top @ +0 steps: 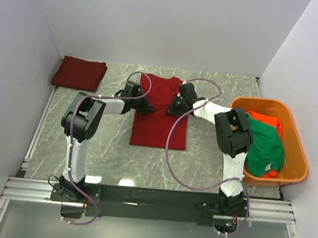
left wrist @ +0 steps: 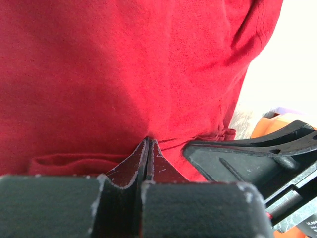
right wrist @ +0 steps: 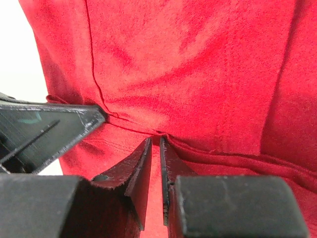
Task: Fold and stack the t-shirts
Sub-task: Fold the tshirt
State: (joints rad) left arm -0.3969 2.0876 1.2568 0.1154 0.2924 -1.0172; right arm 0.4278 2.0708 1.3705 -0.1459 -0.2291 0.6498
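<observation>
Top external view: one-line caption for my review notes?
Left end effector and right end effector pinch the spread crimson t-shirt; folded shirt far left, green shirt in orange tub.

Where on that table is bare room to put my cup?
Bare marble: the strip between the spread red shirt and the arms' rail; the patch between the left arm and the left wall; the far corner between that shirt and the orange tub. Crowded: the middle, where left pincer and right pincer grip the shirt; the folded shirt fills the far left corner.
</observation>
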